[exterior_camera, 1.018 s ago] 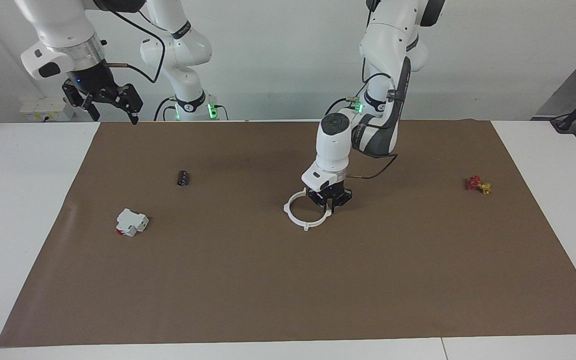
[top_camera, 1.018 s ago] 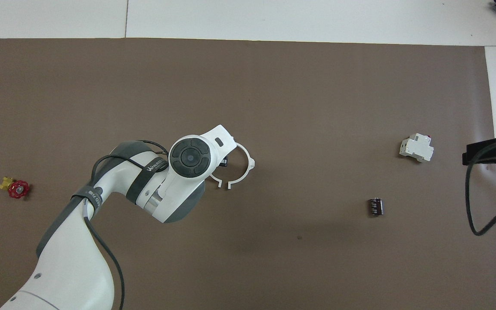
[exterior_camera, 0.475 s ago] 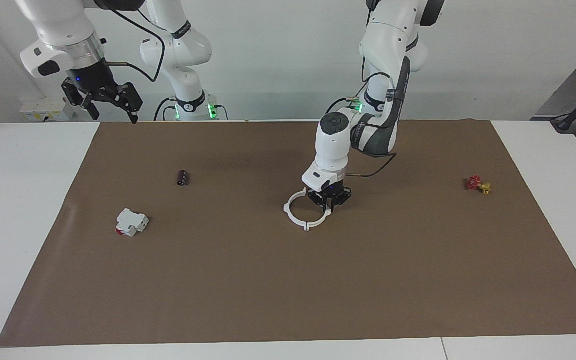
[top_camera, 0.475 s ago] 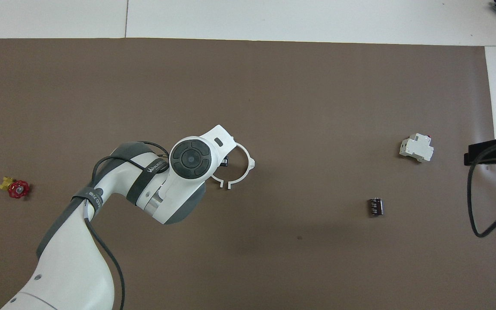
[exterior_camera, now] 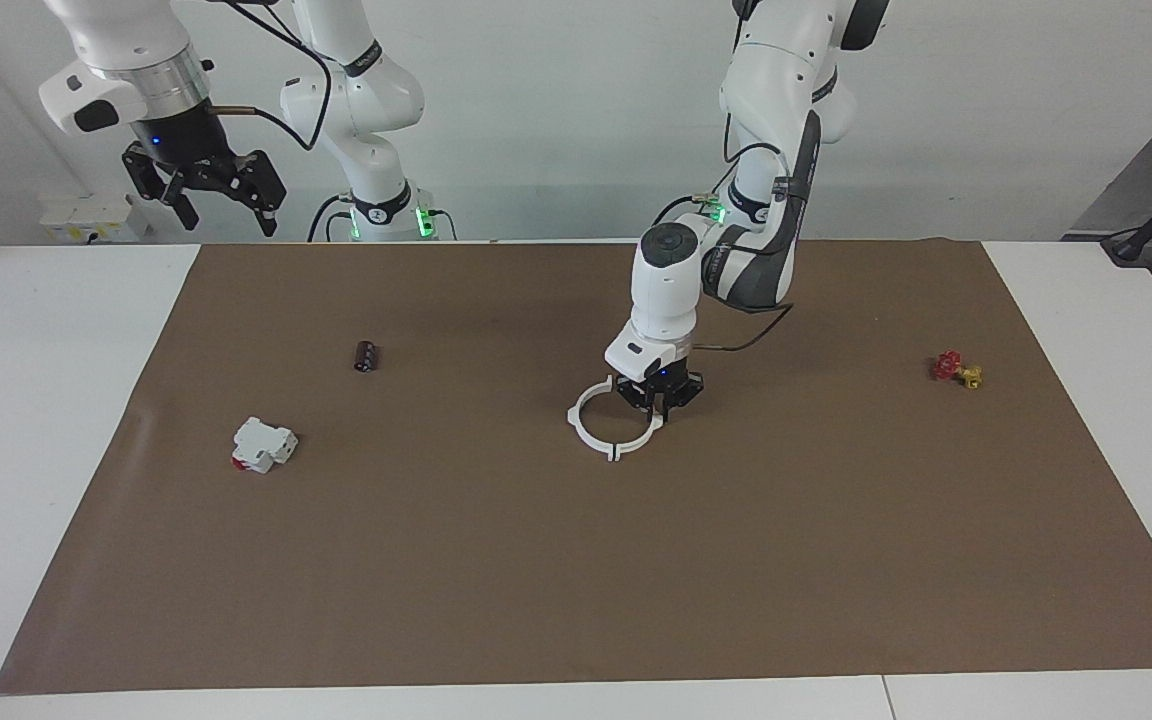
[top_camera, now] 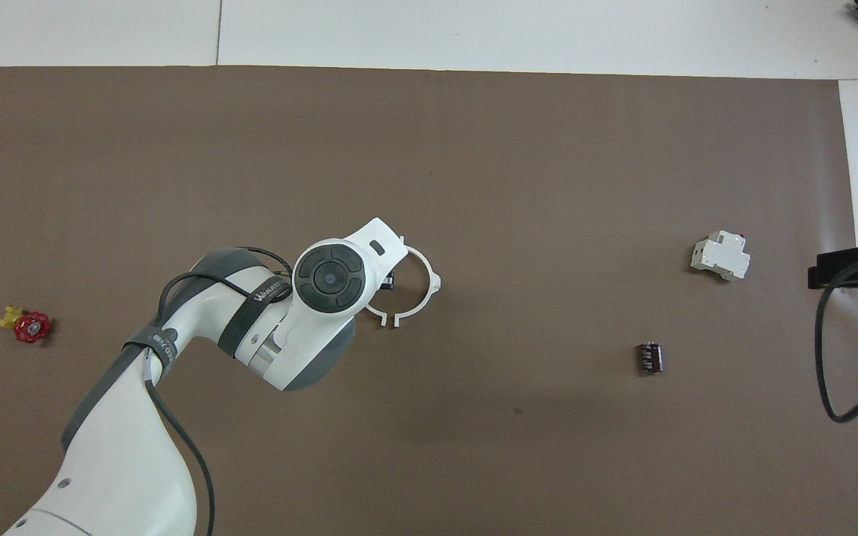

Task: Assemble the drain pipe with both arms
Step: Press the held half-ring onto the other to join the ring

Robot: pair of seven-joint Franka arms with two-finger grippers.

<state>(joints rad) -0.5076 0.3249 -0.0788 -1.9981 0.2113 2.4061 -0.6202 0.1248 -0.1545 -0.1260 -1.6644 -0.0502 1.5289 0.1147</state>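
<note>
Drain pipe (exterior_camera: 608,428) lying flat on brown mat (exterior_camera: 576,560) around table's middle, two arcs nearly forming ring, small gap showing on side nearer robots. Left gripper (exterior_camera: 662,408) sitting down at ring's rim toward left arm's end; gripping it. Right gripper (exterior_camera: 227,212) hanging high over mat corner at right arm's end, fingers spread wide, holding nothing.

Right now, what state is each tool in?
Left tool: down at the drain pipe; gripping it.
Right tool: open, empty, raised, waiting.
</note>
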